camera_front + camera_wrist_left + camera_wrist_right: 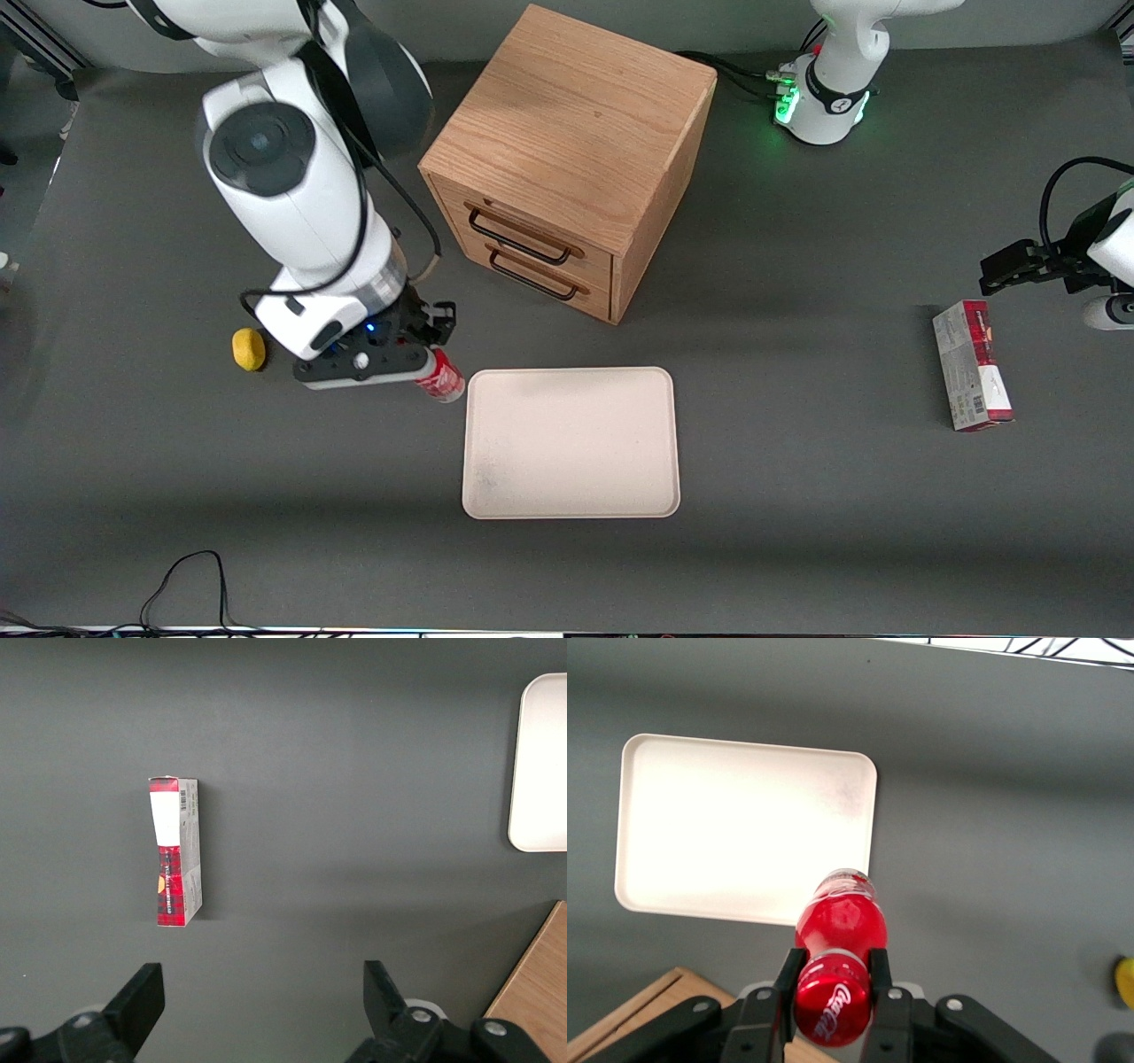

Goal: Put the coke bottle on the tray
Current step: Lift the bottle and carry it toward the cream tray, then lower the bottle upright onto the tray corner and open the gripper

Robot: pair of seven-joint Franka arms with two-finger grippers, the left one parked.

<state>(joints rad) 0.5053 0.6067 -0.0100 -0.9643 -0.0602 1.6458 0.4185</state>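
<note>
The gripper [423, 353], left of centre in the front view, is clamped on the coke bottle [440, 378], its fingers [788, 970] pressed against the bottle's sides. The bottle is held clear of the table, just beside the tray's [571, 496] upper left corner. The grasp is judged done; what is left is carrying the bottle over the tray, lowering and releasing.

Most of the coke bottle [441, 379] hidden under the gripper [416, 350].
</note>
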